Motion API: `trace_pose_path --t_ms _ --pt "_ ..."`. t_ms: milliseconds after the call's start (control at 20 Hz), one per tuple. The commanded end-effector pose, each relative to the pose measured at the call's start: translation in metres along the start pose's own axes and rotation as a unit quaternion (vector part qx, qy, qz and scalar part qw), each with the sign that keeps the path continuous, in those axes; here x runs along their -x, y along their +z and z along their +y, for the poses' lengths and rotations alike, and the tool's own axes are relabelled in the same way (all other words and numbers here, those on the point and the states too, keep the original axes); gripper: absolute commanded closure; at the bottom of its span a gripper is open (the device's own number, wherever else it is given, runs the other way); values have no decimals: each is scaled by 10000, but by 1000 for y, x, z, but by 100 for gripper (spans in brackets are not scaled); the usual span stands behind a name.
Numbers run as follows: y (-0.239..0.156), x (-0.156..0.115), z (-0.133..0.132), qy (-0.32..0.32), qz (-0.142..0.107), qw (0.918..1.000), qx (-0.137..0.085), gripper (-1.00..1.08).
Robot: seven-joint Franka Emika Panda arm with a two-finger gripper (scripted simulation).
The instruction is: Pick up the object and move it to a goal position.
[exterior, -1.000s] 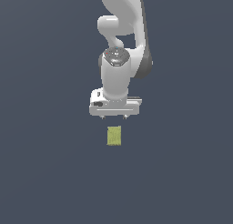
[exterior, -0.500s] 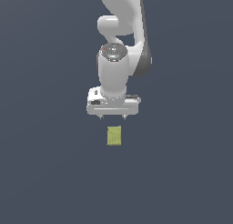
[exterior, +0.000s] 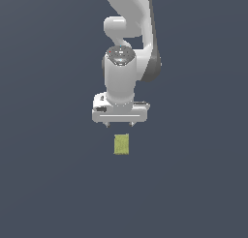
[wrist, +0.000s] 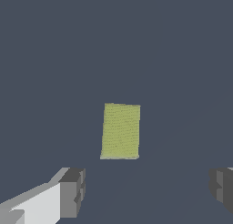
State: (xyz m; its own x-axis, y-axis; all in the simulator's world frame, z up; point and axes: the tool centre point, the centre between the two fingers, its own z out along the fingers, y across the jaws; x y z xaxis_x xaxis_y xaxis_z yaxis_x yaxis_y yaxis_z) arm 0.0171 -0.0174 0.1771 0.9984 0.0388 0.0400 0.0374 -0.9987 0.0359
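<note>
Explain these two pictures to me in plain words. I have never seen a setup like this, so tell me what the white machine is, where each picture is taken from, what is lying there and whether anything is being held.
These are computer renders of a simulated robot, not photographs. The white machine is a robot arm with joints, and at its lower end sits a gripper, a clamp with two fingers. One picture comes from a camera standing apart from the arm, so it shows the arm and the scene together. The other comes from a camera fixed to the arm's wrist, looking past the gripper; the grey blocks at its edge are the fingers. On the plain dark surface lies one thing: a small flat yellow-green block, also visible in the wrist view. Nothing is held. The fingers stand wide apart and empty, and the block lies clear of them, untouched.
</note>
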Motion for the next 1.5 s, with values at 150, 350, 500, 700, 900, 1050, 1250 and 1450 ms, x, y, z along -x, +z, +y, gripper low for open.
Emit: trace_pose_path --t_ms 150,350,500,700,900,1050,1250,1450 --pt "19 -1 -2 20 -37 10000 -24 -92" --pt "45 -3 -4 52 -81 9999 -60 -92" --pt "70 -3 -6 85 -123 9998 -98 -92" --pt "96 -2 -8 124 -168 9997 -140 -92" --pt "112 -1 -9 149 -194 9996 -167 -92" --pt "116 -1 -10 156 -201 9995 -174 -92" --pt "117 0 -10 155 -208 9995 -173 -92" --pt "128 1 -10 155 -208 9995 -173 -92"
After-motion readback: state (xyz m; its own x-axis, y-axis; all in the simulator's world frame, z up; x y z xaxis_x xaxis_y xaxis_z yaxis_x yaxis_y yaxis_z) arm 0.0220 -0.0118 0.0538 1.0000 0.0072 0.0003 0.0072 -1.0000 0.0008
